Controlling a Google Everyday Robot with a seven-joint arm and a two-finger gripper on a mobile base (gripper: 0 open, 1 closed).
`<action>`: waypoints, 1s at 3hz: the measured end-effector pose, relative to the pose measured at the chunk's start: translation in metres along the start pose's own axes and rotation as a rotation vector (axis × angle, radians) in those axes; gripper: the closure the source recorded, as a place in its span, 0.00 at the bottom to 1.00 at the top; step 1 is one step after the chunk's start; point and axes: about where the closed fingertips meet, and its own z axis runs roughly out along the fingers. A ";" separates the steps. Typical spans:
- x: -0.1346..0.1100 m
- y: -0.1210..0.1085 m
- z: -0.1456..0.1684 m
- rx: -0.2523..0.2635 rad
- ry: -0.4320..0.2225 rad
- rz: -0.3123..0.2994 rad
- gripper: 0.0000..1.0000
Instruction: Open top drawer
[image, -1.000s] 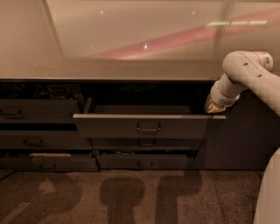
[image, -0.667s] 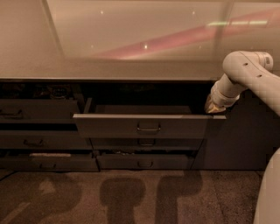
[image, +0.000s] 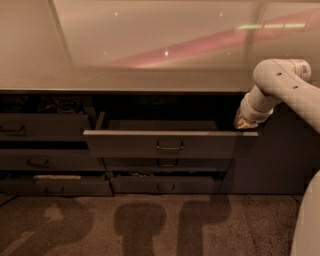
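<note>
Open top drawer (image: 150, 145), gripper (image: 245, 123) at its corner
The top drawer sits pulled out at centre; the gripper is at its three o'clock end, its hold impossible to tell. Pulling from that corner could skew and jam it.

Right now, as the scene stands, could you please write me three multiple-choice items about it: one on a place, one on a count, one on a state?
1. Where is the gripper?
A) at the right end of the top drawer
B) at its left end
C) far from it, at the picture's left edge

2. How many lower drawer fronts lie directly beneath the top drawer?
A) one
B) two
C) four

3. The top drawer is:
A) shut flush
B) pulled out
C) taken out completely

Answers:
1 A, the gripper sits at the drawer's right corner.
2 B, two fronts are stacked beneath it.
3 B, its front stands forward and its inside shows.
</note>
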 end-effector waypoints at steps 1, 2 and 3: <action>-0.001 -0.001 -0.002 0.000 0.000 0.000 0.11; -0.003 -0.004 -0.007 0.000 0.000 0.000 0.00; -0.005 -0.005 -0.008 0.000 0.000 0.000 0.00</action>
